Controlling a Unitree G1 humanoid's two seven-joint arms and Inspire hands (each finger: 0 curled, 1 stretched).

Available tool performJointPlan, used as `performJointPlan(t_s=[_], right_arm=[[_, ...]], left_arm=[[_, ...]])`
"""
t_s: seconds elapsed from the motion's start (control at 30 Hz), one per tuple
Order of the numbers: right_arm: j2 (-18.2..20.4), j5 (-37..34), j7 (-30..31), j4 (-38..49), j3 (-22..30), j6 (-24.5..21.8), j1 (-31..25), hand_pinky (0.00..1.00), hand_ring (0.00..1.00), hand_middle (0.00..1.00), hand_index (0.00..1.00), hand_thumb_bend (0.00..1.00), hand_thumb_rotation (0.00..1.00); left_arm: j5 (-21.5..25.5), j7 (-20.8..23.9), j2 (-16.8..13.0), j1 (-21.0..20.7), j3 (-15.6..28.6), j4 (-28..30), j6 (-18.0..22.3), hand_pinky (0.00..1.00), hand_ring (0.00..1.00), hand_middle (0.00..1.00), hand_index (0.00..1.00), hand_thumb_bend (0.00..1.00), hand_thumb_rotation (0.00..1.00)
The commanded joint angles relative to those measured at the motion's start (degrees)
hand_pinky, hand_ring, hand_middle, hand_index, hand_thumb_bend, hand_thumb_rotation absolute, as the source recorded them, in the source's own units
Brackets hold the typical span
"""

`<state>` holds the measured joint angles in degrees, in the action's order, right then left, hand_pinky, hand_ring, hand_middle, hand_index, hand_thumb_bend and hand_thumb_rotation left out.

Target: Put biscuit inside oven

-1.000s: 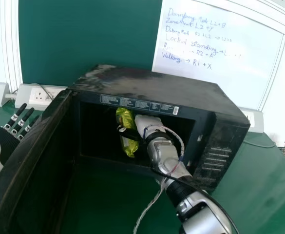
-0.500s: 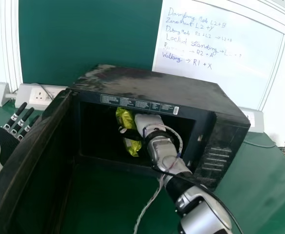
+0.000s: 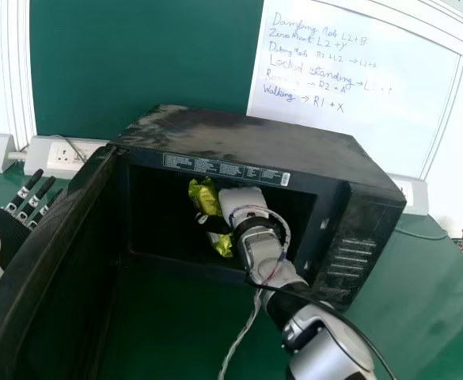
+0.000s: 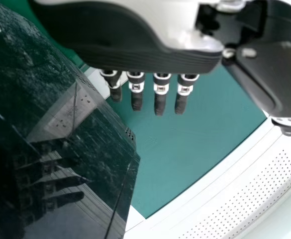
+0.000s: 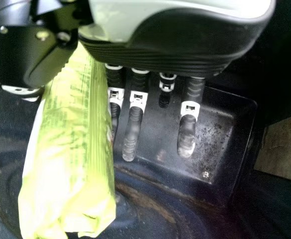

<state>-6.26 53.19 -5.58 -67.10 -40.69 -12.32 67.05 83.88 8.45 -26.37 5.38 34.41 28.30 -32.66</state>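
The biscuit packet [image 5: 70, 149] is seen inside the oven [image 3: 247, 138], lying between the thumb and fingers of the right hand [image 5: 185, 59], whose fingers are partly curled but are not wrapped round it; whether it is pinched by the thumb cannot be told. The letting-go is judged not to have begun yet, and the main risk lies in the withdrawal: if the wrapper is caught on the thumb, which is laid across it in the head view, the packet could be dragged back towards the opening or tipped over. The cavity's frame could be knocked if the right arm [image 3: 267, 249] is drawn out at a slant, and the oven itself might then be shifted. The pale cord [image 3: 251, 324] hanging from that arm could be snagged on the lower edge. By the open door [image 3: 49, 245], the left hand [image 4: 150, 55] is held with fingers straight and nothing grasped; the door could be swung by a careless bump.
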Motion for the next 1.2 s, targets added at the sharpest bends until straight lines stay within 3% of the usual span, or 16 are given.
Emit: performJointPlan(t_s=[0.0,0.27,0.33,0.53,0.63,0.67,0.7,0.73,0.9,1.0,1.17], right_arm=[[0.08,-0.6,-0.81,-0.17,0.45,0.3,1.96,0.27,0.43,0.49,0.49,0.52,0.0],[0.04,0.51,-1.39,-0.39,-1.1,0.06,2.05,0.25,0.43,0.49,0.49,0.52,0.0],[-0.04,1.59,-1.77,-0.68,-2.17,-0.05,2.1,0.25,0.38,0.45,0.49,0.53,0.0],[0.42,1.99,-2.67,-1.32,-2.94,-0.6,2.01,0.44,0.51,0.47,0.49,0.53,0.0],[1.08,2.35,-2.84,-2.11,-3.5,-2.04,1.93,0.48,0.55,0.47,0.5,0.53,0.0],[1.39,1.81,-2.71,-2.33,-3.06,-2.47,1.84,0.51,0.58,0.54,0.5,0.53,0.05],[1.65,1.82,-3.16,-2.56,-3.12,-3.04,1.66,0.57,0.64,0.64,0.6,0.68,0.09],[1.81,2.09,-3.39,-2.77,-3.43,-3.56,1.59,0.58,0.65,0.67,0.65,0.77,0.12],[2.71,2.29,-5.54,-3.93,-3.92,-4.93,0.89,0.71,0.77,0.83,0.77,0.85,0.27],[2.91,2.63,-5.64,-4.4,-4.58,-5.19,1.0,0.73,0.8,0.84,0.81,0.96,0.42],[3.12,3.21,-5.16,-4.83,-5.72,-5.97,1.36,0.72,0.77,0.83,0.83,1.0,0.49]], left_arm=[[0.36,-0.74,-0.58,-0.16,-0.05,-0.55,0.3,1.0,1.0,1.0,0.99,0.22,0.39],[-0.41,-1.31,-0.85,-0.17,-0.12,-0.92,0.39,1.0,1.0,1.0,0.99,0.23,0.4],[-0.02,-1.12,-0.78,-0.21,-0.08,-1.02,0.34,1.0,1.0,1.0,1.0,0.22,0.4],[-0.36,-0.92,-0.73,-0.08,-0.11,-0.77,0.44,1.0,1.0,0.99,0.96,0.24,0.39],[-0.97,-1.53,-0.77,-0.06,-0.16,-0.83,0.53,1.0,1.0,0.99,0.96,0.23,0.39],[-1.1,-1.66,-0.77,-0.04,-0.19,-0.77,0.55,1.0,1.0,0.99,0.96,0.24,0.39],[-0.91,-1.36,-0.72,-0.03,-0.18,-0.51,0.53,1.0,1.0,0.99,0.96,0.23,0.39],[-0.76,-0.8,-0.67,-0.07,-0.19,-0.42,0.5,1.0,1.0,0.99,0.97,0.23,0.39],[-0.49,-1.26,-0.66,0.11,0.0,-0.55,0.5,1.0,1.0,1.0,0.99,0.22,0.38],[-0.73,-1.69,-0.89,0.08,0.01,-0.92,0.39,1.0,1.0,1.0,1.0,0.23,0.38],[-0.33,-1.8,-0.8,0.09,0.14,-1.29,0.39,1.0,1.0,1.0,0.98,0.28,0.34]])
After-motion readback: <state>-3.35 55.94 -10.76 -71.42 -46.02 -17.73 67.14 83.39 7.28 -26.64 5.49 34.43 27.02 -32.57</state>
